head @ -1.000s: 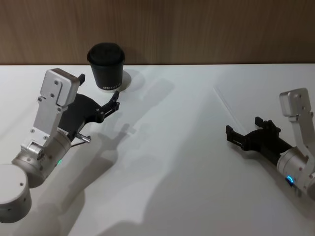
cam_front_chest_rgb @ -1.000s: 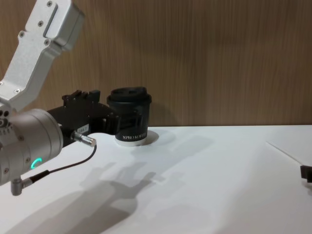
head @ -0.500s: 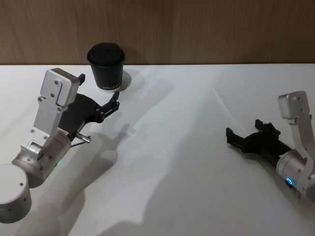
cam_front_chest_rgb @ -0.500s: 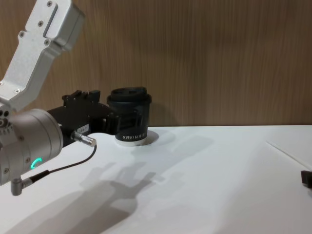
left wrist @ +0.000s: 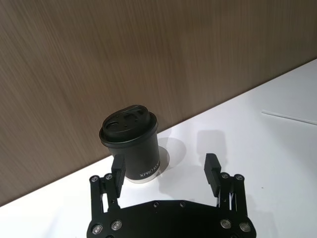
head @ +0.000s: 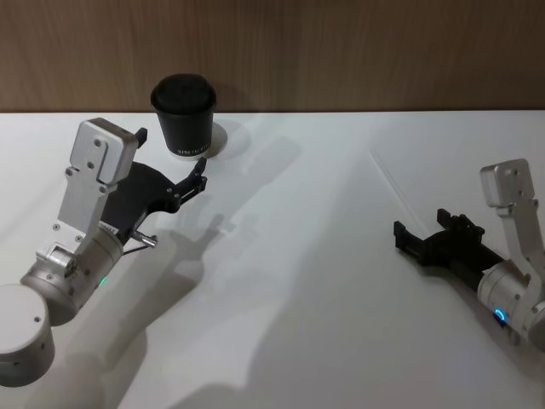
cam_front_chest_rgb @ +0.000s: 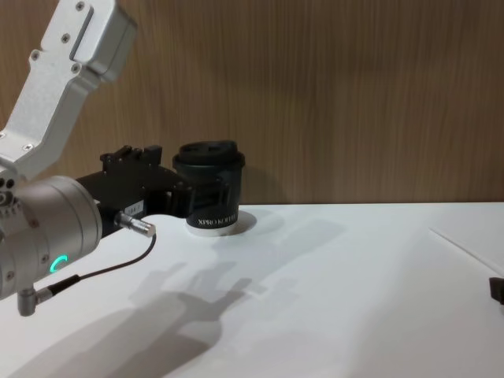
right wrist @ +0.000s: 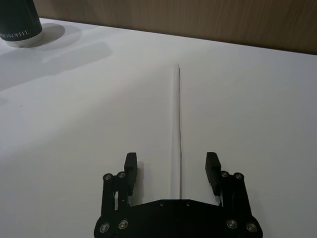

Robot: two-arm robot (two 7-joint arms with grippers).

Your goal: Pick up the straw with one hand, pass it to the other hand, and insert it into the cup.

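Note:
The straw [right wrist: 177, 114] lies flat on the white table [head: 298, 281], thin and white, on the right side [head: 390, 181]. My right gripper [right wrist: 171, 159] is open, and the straw's near end runs between its fingers; in the head view the right gripper [head: 420, 222] sits at the right. The black cup [head: 183, 115] with its domed lid stands upright at the back left. My left gripper [left wrist: 165, 162] is open and empty just in front of the cup [left wrist: 131, 144], one finger close beside it [head: 201, 176].
A brown wooden wall [head: 341, 51] runs along the table's far edge, right behind the cup. A thin black cable with a metal plug [cam_front_chest_rgb: 135, 224] hangs from my left arm. The white tabletop stretches between the two arms.
My right gripper has drawn slightly back along the straw, toward the robot. The left arm, cup and straw have not moved.

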